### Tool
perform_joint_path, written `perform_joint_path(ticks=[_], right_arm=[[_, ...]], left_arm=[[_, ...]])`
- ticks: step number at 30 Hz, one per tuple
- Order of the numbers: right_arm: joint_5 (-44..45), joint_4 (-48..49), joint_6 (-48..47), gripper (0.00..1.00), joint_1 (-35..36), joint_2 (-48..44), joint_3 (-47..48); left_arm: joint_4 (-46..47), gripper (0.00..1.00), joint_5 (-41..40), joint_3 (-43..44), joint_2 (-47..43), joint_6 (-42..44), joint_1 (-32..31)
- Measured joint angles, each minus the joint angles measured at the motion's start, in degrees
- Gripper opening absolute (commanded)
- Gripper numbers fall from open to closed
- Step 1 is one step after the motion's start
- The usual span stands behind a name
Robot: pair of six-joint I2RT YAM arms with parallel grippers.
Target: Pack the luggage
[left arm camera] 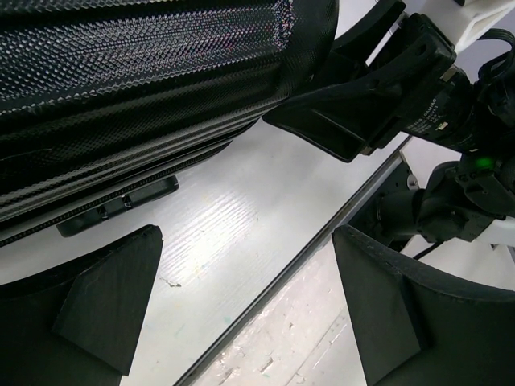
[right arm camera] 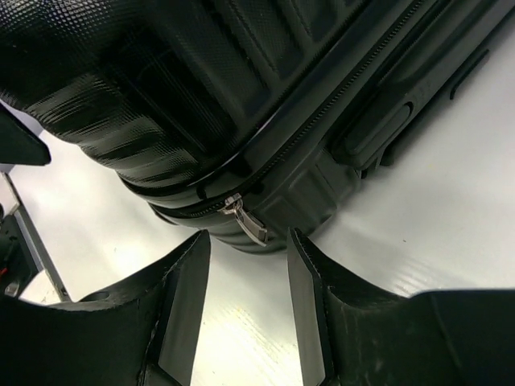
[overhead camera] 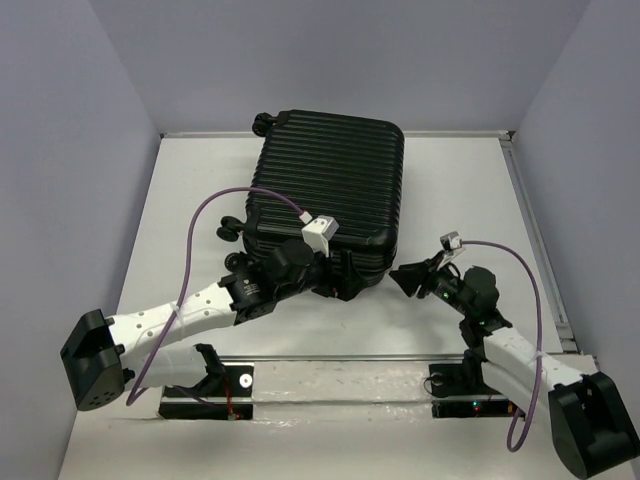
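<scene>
- The suitcase (overhead camera: 330, 195) lies flat and closed on the white table (overhead camera: 190, 200), ribbed shell up, in the upper middle of the overhead frame.
- Its long axis runs from side to side in that frame, tilted slightly; the ribs run along it.
- Small black wheels (overhead camera: 231, 229) stick out at the left edge, one near the upper left corner of the case and a pair lower down, so the wheeled end points to frame left.
- The left gripper (overhead camera: 335, 275) sits at the lower edge of the case, about mid-frame. In the left wrist view its fingers (left arm camera: 105, 301) stand wide apart with only bare table between them; they hold nothing. The shell fills the top of that view.
- The right gripper (overhead camera: 405, 278) is just off the lower right corner of the case, apart from the shell in the overhead view.
- In the right wrist view its fingers (right arm camera: 181, 310) are partly open at the bottom of the frame, holding nothing.
- A metal zipper pull (right arm camera: 245, 221) hangs from the zipper seam just above the gap between them, touching neither finger.
</scene>
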Motion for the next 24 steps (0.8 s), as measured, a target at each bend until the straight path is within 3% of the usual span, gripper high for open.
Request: perform_joint_path(ticks=[8, 15, 21, 24], right_arm=[[-2.4, 4.1, -1.6, 0.48, 0.0, 9.0, 2.3], [-4.4, 11.5, -0.9, 0.39, -0.2, 14.9, 2.4], [-6.5, 17.3, 0.0, 0.10, -0.2, 19.3, 2.4], [-6.6, 18.9, 0.7, 0.07, -0.2, 20.9, 2.4]], left_arm=[[0.4, 0.99, -0.2, 0.0, 0.4, 0.0, 0.1], [0.8, 0.99, -0.2, 0.7, 1.5, 0.0, 0.4], [1.3, 0.99, -0.2, 0.8, 2.6, -0.1, 0.5], [1.9, 0.98, -0.2, 0.9, 4.2, -0.1, 0.5]])
